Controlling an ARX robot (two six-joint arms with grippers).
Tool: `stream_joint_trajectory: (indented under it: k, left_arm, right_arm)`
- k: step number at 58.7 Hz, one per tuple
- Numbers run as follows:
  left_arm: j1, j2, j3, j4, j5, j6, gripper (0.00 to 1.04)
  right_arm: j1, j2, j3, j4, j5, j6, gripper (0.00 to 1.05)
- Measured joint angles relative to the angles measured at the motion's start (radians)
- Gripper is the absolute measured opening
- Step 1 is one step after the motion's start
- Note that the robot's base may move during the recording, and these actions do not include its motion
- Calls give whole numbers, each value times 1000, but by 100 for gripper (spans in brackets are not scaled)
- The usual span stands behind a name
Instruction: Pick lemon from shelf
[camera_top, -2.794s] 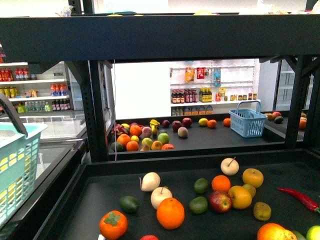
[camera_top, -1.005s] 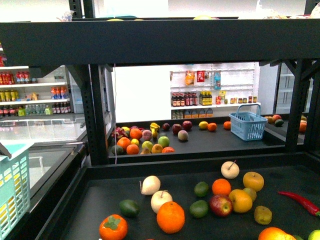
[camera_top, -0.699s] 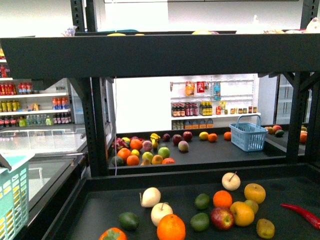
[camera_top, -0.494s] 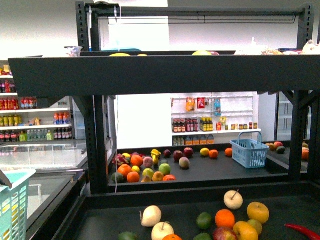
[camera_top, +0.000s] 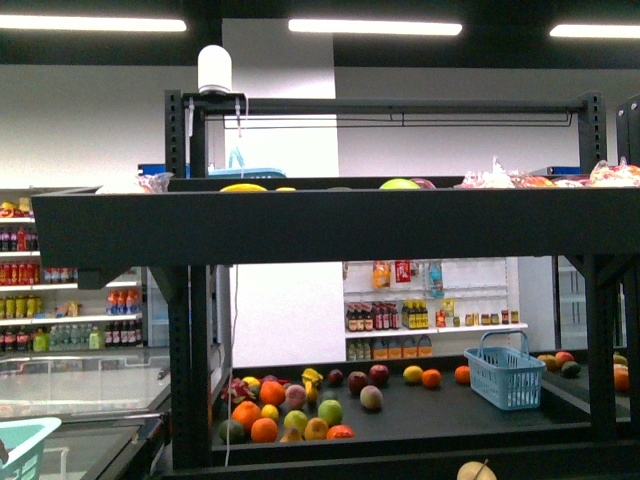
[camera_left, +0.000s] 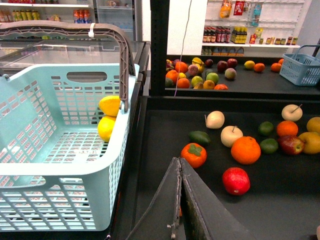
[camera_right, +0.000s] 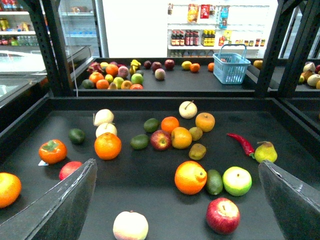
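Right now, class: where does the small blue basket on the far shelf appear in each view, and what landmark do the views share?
Front view: blue basket, lower right.
Left wrist view: far upper right corner.
Right wrist view: upper middle, right of centre.
Shared landmark: the wall bottles behind it.

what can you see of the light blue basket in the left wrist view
The light blue basket is a plastic shopping basket with lattice walls, oval slots under its rim and a grey-brown handle raised over it. It sits upright beside the black shelf, against its edge. Inside, two yellow lemons are stacked against the wall nearest the shelf, one on the other; the rest of its floor looks bare. The left tool is shut and apart from it.
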Motion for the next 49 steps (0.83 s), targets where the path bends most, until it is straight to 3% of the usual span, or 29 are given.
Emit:
stream_joint_trajectory:
  k: [39,46,49]
  left_arm:
    - [0,-58,-58,8,0,0,3]
    - [0,-58,-58,8,0,0,24]
    - [0,-58,-58,8,0,0,39]
  right_arm:
    - [0,0,0,0,-2,0,97]
    - [0,0,0,0,-1,0,97]
    - [0,0,0,0,-1,0,97]
